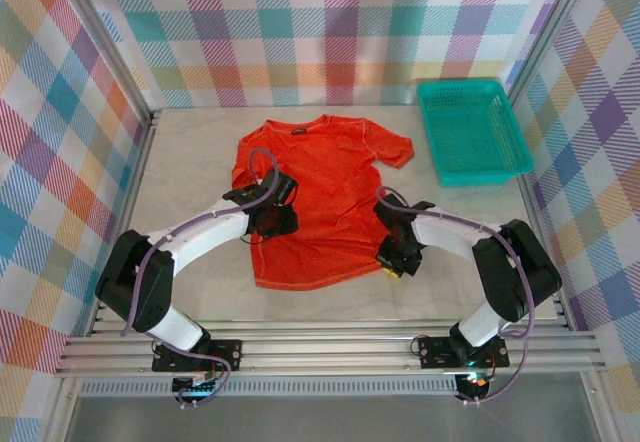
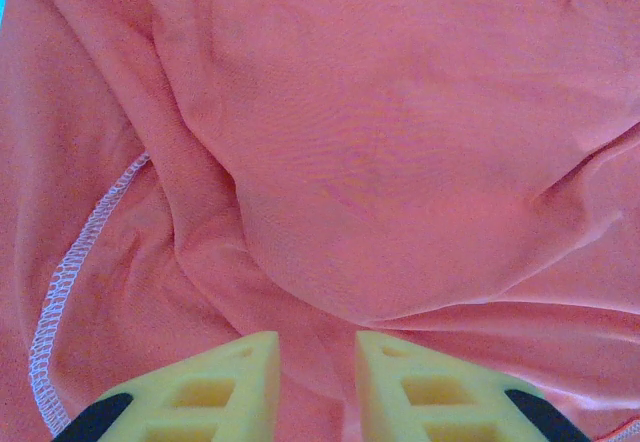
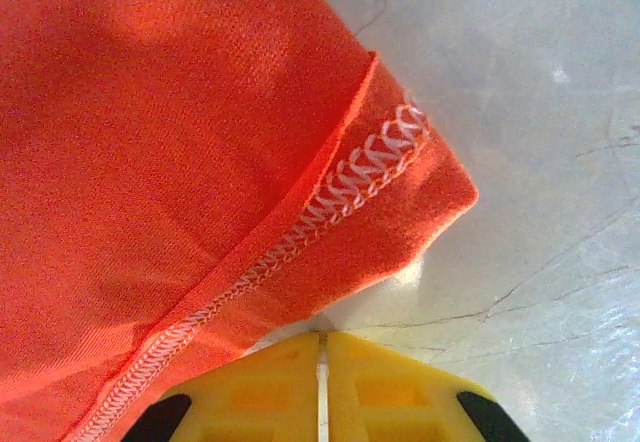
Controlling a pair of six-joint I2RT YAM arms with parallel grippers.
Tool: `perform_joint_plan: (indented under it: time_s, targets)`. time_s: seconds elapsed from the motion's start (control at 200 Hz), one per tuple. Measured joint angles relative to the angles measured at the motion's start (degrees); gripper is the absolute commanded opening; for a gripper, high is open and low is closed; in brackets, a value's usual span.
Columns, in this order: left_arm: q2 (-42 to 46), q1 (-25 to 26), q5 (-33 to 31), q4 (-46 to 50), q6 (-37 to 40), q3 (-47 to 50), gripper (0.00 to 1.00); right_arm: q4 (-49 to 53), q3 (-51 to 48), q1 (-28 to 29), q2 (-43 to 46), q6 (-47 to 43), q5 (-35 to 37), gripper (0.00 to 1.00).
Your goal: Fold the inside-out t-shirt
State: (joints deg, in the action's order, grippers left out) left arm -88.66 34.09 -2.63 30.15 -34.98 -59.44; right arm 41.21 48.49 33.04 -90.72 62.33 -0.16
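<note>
Orange t-shirt [image 1: 330,177] — right wrist reveals white hem stitching [image 3: 352,184].

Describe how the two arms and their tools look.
The left arm and right arm each have white links between bulky black joints, with a lilac cable looping alongside. The left tool and right tool have yellow wedge-shaped fingers with recessed pockets and black patches at the outer corners.

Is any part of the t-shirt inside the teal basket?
No, the whole t-shirt lies on the table to the left of the teal basket, its nearest sleeve stopping short of the rim.
</note>
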Motion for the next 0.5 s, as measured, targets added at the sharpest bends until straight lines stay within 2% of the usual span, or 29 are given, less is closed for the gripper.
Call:
perform_joint_plan:
  time_s: [0.165,0.5]
  targets:
    - [0.00,0.02,0.07,-0.02,0.02,0.00,0.26,-1.44,0.52,0.50,0.02,-1.20,-0.02,0.27]
    - [0.00,0.35,0.15,-0.04,0.00,0.00,0.26,-4.55,1.36,1.84,2.75,-1.49,0.68,0.34]
